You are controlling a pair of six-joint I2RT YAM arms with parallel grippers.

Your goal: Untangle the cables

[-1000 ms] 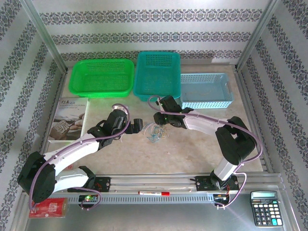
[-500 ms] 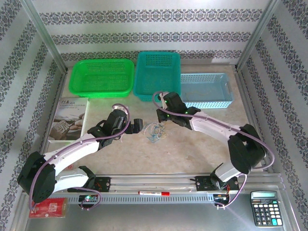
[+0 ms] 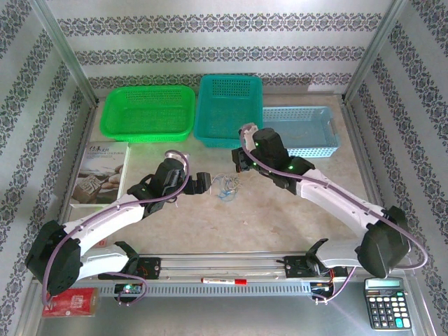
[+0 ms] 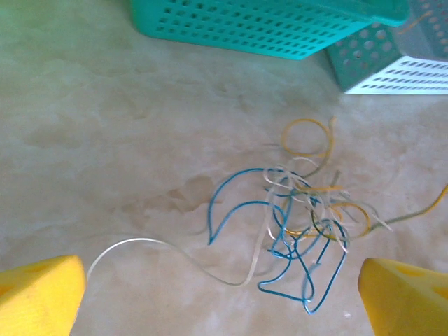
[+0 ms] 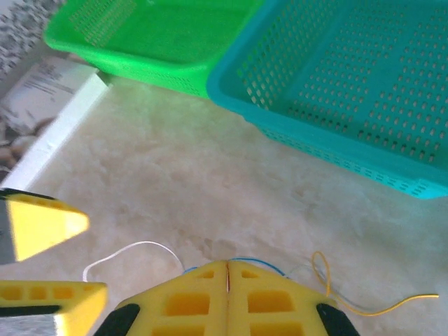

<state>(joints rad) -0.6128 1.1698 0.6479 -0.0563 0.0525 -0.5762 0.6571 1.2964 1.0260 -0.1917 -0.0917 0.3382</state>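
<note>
The cables lie in a small tangle of blue, whitish and yellow strands on the table between my two grippers. In the left wrist view the cables sit just ahead of my left gripper, which stands wide open with a whitish strand trailing toward it. That left gripper is just left of the tangle. My right gripper hovers at the tangle's far right side. Its yellow fingers are pressed shut with no strand visible in the seam. Blue and yellow strands peek out beyond the tips of my right gripper.
A green basket, a teal basket and a light blue basket line the back. A book lies at the left. A marker, a red packet and a calculator sit along the near rail.
My right gripper has shut and risen as its arm swung out to the right. The tangle shifted slightly. The left arm stayed still.
</note>
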